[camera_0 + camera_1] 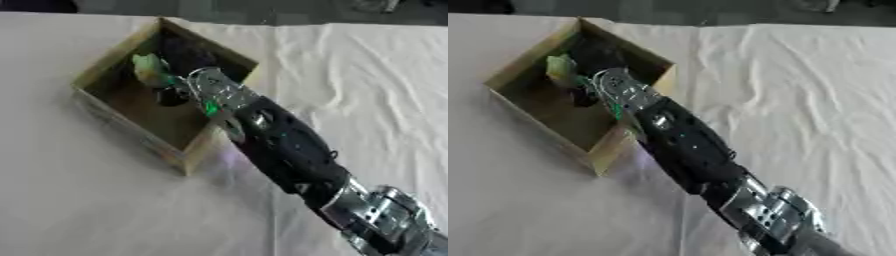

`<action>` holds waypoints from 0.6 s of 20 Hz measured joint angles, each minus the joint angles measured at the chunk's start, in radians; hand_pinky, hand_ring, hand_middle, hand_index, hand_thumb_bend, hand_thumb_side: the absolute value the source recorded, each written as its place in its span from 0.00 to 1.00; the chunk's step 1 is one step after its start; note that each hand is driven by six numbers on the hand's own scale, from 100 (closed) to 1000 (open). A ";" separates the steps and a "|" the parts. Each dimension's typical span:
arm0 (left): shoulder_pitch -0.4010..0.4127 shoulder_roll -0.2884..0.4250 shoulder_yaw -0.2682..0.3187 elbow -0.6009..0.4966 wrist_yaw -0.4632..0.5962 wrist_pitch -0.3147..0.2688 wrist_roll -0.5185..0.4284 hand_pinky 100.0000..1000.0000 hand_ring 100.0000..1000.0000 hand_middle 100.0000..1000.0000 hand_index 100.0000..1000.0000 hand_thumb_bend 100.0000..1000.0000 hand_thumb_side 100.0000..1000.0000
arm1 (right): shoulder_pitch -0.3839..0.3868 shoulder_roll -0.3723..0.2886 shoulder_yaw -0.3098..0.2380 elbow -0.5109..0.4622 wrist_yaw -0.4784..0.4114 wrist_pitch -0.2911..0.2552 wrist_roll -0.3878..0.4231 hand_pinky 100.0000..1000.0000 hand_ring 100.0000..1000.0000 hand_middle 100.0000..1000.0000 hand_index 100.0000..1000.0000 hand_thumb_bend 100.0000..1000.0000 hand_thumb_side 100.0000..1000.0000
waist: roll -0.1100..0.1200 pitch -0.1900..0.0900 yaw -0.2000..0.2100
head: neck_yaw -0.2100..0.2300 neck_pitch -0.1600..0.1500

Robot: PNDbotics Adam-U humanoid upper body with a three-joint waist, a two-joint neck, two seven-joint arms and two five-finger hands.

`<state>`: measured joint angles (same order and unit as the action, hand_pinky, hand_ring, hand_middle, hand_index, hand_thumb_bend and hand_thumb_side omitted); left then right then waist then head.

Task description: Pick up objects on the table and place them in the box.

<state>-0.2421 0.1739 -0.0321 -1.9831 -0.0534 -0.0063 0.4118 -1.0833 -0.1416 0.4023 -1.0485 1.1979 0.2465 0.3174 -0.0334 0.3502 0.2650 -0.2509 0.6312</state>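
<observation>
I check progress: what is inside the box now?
Inside the box the right hand reaches, with a pale green object at it. The hand covers whatever lies beneath.

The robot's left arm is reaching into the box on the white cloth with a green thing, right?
Not quite. It is the right arm, coming in from the lower right of the left eye view. Its right hand is inside the box on the white cloth, by the green thing.

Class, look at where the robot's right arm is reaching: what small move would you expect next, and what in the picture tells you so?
Probably open the fingers and let go. The right robot hand is already inside the cardboard box, above its floor, with a pale green object at its fingers. No other loose objects show on the white cloth, so releasing here seems the sensible step.
</observation>
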 measured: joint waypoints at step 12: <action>0.002 -0.007 0.000 0.000 0.000 0.001 0.000 0.23 0.53 0.64 0.76 0.00 0.68 | -0.008 0.005 -0.019 0.013 -0.028 -0.077 0.177 0.91 0.94 0.88 1.00 0.61 0.74 | 0.002 0.000 -0.005 | -0.007 0.000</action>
<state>-0.2402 0.1665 -0.0321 -1.9831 -0.0533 -0.0058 0.4117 -1.0910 -0.1367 0.3834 -1.0351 1.1699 0.1699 0.4947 -0.0315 0.3498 0.2605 -0.2576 0.6315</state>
